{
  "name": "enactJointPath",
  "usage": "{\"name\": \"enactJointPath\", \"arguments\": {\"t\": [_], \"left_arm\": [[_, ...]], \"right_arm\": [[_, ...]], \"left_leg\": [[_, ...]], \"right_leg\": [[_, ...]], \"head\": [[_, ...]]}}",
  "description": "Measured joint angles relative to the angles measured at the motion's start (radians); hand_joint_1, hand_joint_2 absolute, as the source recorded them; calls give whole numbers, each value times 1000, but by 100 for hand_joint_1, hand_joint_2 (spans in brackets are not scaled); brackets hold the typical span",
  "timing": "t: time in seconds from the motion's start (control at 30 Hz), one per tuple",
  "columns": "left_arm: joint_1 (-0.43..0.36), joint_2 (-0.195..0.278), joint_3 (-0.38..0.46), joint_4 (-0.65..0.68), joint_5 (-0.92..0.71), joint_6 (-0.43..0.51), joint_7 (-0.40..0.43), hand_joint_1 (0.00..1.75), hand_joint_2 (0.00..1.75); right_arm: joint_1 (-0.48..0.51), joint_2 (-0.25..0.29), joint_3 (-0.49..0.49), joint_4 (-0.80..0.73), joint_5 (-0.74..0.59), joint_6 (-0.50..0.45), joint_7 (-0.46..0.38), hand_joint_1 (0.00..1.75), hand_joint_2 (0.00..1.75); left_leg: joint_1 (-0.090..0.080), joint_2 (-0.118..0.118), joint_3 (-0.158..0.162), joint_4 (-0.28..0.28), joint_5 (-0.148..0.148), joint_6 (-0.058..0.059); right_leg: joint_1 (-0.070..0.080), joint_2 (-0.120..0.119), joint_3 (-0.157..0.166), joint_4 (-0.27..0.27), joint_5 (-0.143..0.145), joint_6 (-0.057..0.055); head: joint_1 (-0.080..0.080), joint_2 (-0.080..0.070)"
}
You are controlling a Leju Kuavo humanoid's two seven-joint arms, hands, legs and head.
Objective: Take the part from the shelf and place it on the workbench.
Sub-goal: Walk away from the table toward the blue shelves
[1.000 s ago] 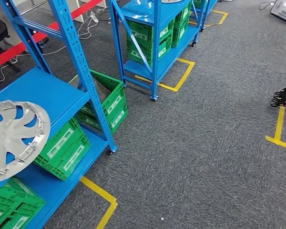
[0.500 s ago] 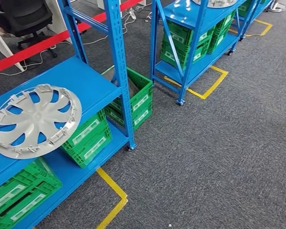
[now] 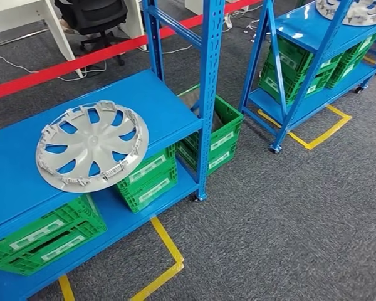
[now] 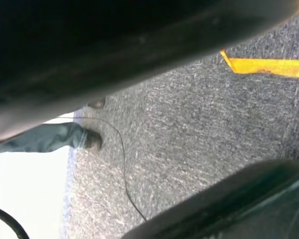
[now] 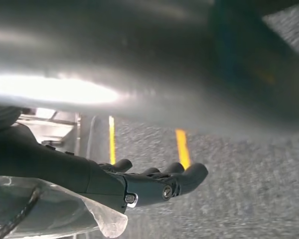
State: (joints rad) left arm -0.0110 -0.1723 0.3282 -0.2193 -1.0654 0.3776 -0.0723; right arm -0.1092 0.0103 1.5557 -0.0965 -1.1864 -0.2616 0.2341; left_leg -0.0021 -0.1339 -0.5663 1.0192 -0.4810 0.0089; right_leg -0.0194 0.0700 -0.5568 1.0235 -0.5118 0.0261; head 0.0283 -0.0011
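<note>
Right robot hand (image 5: 155,181) hangs over grey carpet, dark fingers (image 5: 185,177) stretched out and holding nothing. Left robot hand's state I cannot tell. Silver hubcap (image 3: 92,145) lies flat on the blue shelf (image 3: 167,110), above green crates (image 3: 148,179).

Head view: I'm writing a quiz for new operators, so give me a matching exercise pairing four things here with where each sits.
Things:
1. hubcap
2. green crates
3. yellow tape
4. office chair

Places:
A. on the carpet beside the shelf
B. behind the red strip
C. on the upper blue shelf board
D. on the lower shelf board

Pairs: 1-C, 2-D, 3-A, 4-B
</note>
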Motion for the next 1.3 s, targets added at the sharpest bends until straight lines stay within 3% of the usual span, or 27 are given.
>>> {"name": "enactJointPath", "arguments": {"t": [0.03,0.1,0.17,0.23,0.27,0.3,0.33,0.4,0.47,0.53,0.57,0.6,0.67,0.7,0.73,0.77,0.8,0.83,0.9,0.97,1.03,1.07,1.1,1.13,1.2,1.27,1.3], "left_arm": [[2,1,0,0,-1,0,1,0,0],[4,2,1,0,-2,0,2,0,0],[1,2,1,0,-3,0,3,0,0],[-1,2,1,0,-3,0,3,0,0],[0,2,1,0,-3,1,3,0,0],[2,2,1,0,-4,1,3,0,0],[4,2,1,0,-4,2,3,0,0],[3,3,1,0,-5,3,3,0,0],[0,3,1,0,-5,3,3,0,0],[1,3,1,0,-4,3,3,0,0],[3,3,2,0,-4,2,3,0,0],[4,3,3,0,-3,1,4,0,0],[2,1,6,0,-2,0,4,0,0],[0,0,7,0,-2,0,4,0,0],[0,-1,7,0,-2,-1,4,0,0],[0,-1,8,0,-3,-1,4,0,0],[1,-1,8,0,-3,-1,4,0,0],[1,-1,8,0,-3,-1,5,0,0],[1,-2,9,0,-3,0,6,0,0],[0,-3,9,0,-4,0,6,0,0],[3,-3,9,0,-4,0,6,0,0],[5,-2,9,0,-5,0,7,0,0],[6,-2,9,0,-5,0,7,0,0],[6,-2,10,0,-5,0,8,0,0],[2,-2,11,0,-5,0,9,0,0],[1,-2,13,0,-5,0,9,0,0],[3,-2,14,0,-5,0,9,0,0]], "right_arm": [[-1,0,0,0,0,0,1,0,0],[-1,0,0,0,1,0,1,0,0],[2,0,0,0,1,0,1,0,0],[5,0,0,0,2,1,1,0,0],[5,0,0,0,2,1,2,0,0],[5,0,0,0,3,1,2,0,0],[4,0,0,0,4,1,2,0,0],[4,0,0,0,5,1,2,0,0],[3,0,0,0,8,1,2,0,0],[0,0,0,0,11,1,3,0,0],[-3,0,0,0,12,1,3,0,0],[-5,0,0,0,13,0,3,0,0],[-6,0,0,0,15,-1,2,0,0],[-4,0,0,0,16,-1,2,0,0],[-2,0,0,0,16,-1,2,0,0],[1,0,0,-1,17,-1,2,0,0],[2,0,0,-1,18,-1,2,0,0],[4,0,0,-1,18,-1,2,0,0],[5,0,0,0,19,-1,2,0,0],[4,0,0,0,22,-1,2,0,0],[3,0,0,0,24,-1,3,0,0],[2,0,0,0,24,-1,3,0,0],[2,0,0,0,25,-1,3,0,0],[3,0,0,0,25,-1,3,0,0],[6,-1,0,0,26,-1,3,0,0],[8,-1,0,0,27,-1,4,0,0],[7,-1,0,0,28,-1,4,0,0]], "left_leg": [[1,-1,-1,-1,0,-5],[-2,43,-15,29,-21,-17],[-1,105,-66,137,-79,-30],[5,122,-128,260,-125,-39],[8,124,-139,279,-120,-42],[10,128,-130,259,-96,-43],[11,137,-103,203,-59,-42],[5,185,-38,67,1,-34],[-4,215,-10,6,12,-19],[-6,195,-8,0,10,-4],[-4,183,-5,-6,12,2],[-1,171,-2,-11,15,9],[3,146,2,-17,19,19],[3,131,2,-17,18,22],[3,115,2,-17,18,24],[2,99,3,-17,17,24],[2,83,5,-16,16,24],[2,66,8,-15,14,22],[2,37,10,-10,9,15],[3,14,6,-6,6,5],[6,-6,0,-6,8,-7],[6,-3,-2,-3,6,-13],[5,17,-8,11,-3,-19],[4,46,-23,43,-23,-24],[4,107,-81,163,-83,-34],[8,123,-135,268,-116,-39],[10,125,-139,275,-106,-40]], "right_leg": [[0,-11,3,-2,2,-5],[-4,-35,9,-10,3,-16],[-4,-65,16,-14,0,-25],[-2,-98,20,-14,-6,-28],[-2,-113,23,-14,-9,-27],[-2,-127,27,-14,-12,-26],[-3,-139,33,-14,-16,-25],[1,-162,43,-14,-26,-17],[6,-183,49,-16,-34,-4],[8,-206,63,-23,-39,7],[6,-198,68,-22,-44,12],[4,-174,64,-6,-58,17],[1,-105,15,95,-111,21],[1,-83,-25,169,-140,22],[1,-75,-62,232,-159,22],[1,-72,-88,266,-157,21],[1,-71,-95,258,-133,20],[0,-66,-82,209,-91,19],[-3,-26,-32,70,-15,14],[-5,8,2,-1,4,9],[-3,-1,11,-5,0,1],[-4,-13,13,-8,2,-5],[-5,-25,16,-11,2,-11],[-6,-40,19,-15,2,-17],[-4,-72,23,-17,-1,-25],[-2,-104,27,-17,-7,-28],[-2,-119,30,-17,-10,-27]], "head": [[0,0],[-5,0],[-11,0],[-12,0],[-12,0],[-12,0],[-12,0],[-13,0],[-12,0],[-12,0],[-11,0],[-8,0],[-2,0],[0,0],[0,0],[0,0],[0,0],[0,0],[0,0],[-1,0],[-1,0],[-2,0],[-4,0],[-7,0],[-13,0],[-13,0],[-13,0]]}}
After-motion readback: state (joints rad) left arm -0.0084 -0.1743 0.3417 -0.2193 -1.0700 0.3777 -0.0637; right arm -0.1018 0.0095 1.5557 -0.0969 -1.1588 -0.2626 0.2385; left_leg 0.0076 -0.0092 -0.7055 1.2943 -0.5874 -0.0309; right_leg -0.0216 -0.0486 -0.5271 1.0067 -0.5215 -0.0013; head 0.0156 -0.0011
